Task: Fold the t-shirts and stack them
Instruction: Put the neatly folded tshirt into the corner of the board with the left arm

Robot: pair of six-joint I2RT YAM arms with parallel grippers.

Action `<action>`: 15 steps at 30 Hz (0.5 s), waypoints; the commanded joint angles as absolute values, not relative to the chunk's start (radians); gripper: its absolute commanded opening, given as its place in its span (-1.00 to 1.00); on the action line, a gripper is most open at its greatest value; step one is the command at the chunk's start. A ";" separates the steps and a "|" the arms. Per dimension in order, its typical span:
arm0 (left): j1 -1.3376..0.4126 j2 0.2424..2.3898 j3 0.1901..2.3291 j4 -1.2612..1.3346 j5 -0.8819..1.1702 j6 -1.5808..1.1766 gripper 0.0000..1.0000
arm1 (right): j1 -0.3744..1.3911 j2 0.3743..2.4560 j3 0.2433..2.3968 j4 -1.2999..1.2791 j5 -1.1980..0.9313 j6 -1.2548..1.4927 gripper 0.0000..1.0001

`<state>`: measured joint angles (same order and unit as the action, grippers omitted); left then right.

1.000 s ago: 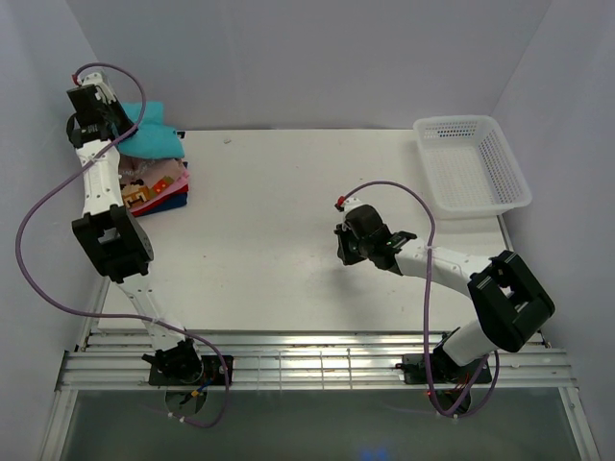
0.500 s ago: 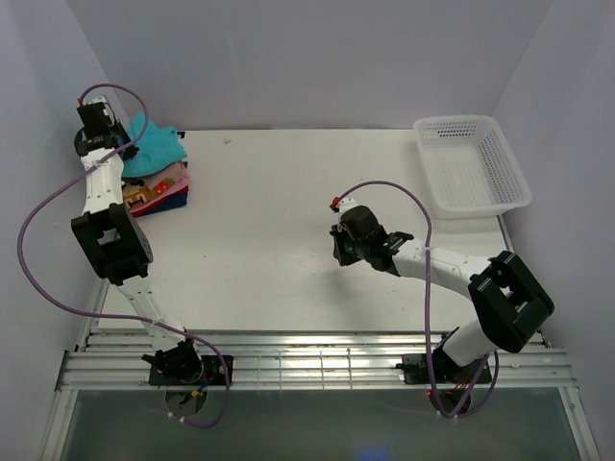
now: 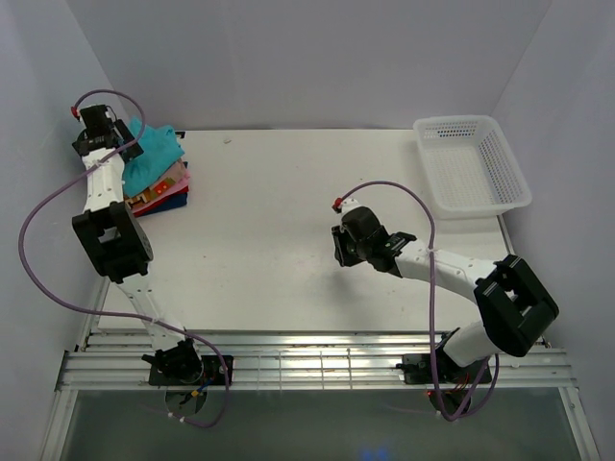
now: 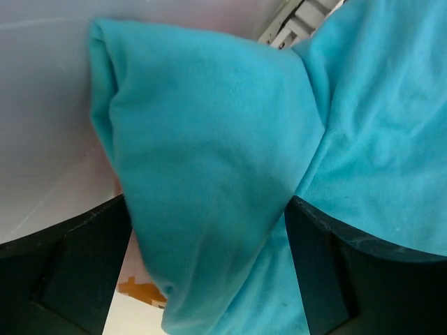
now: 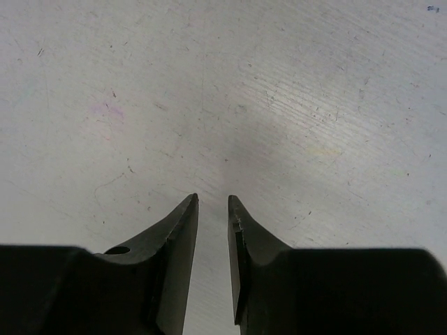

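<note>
The teal t-shirt lies loosely bunched on top of the folded stack at the back left, over a pink shirt with a block graphic and a dark blue one. My left gripper hovers at the teal shirt's left edge. In the left wrist view the teal shirt fills the frame, and the left gripper stands wide open with cloth lying loose between its fingers. My right gripper hangs low over the bare table middle; in its wrist view the right gripper has its fingers slightly parted around nothing.
A white mesh basket stands at the back right corner of the table. The side wall is close behind my left arm. A corner of the pink shirt's orange graphic peeks out under the teal cloth.
My left gripper has opened and let the teal shirt drop onto the stack, drawing back slightly left. The right gripper's fingers have parted a little; that arm has barely moved.
</note>
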<state>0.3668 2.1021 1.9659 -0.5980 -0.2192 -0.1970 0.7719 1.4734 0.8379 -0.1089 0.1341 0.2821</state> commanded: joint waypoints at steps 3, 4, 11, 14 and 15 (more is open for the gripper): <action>0.254 1.762 1.892 -0.352 -0.371 -0.183 0.96 | 0.779 1.396 0.864 -0.117 0.178 0.295 -0.39; 0.220 1.702 1.850 -0.292 -0.406 -0.163 0.96 | 0.779 1.381 0.865 -0.118 0.190 0.296 -0.39; 0.054 1.356 1.559 -0.165 -0.365 -0.153 0.96 | 0.796 1.309 0.948 -0.193 0.293 0.328 -0.41; 0.028 1.188 1.304 -0.137 -0.266 -0.216 0.96 | 0.810 1.241 0.976 -0.219 0.327 0.328 -0.42; 0.017 1.134 1.225 -0.056 -0.246 -0.233 0.96 | 0.814 1.220 0.980 -0.224 0.350 0.325 -0.44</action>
<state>0.0120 1.1805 1.4422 -0.0814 -0.3122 -0.1719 0.7975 1.3033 0.9169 -0.1959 0.2687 0.3115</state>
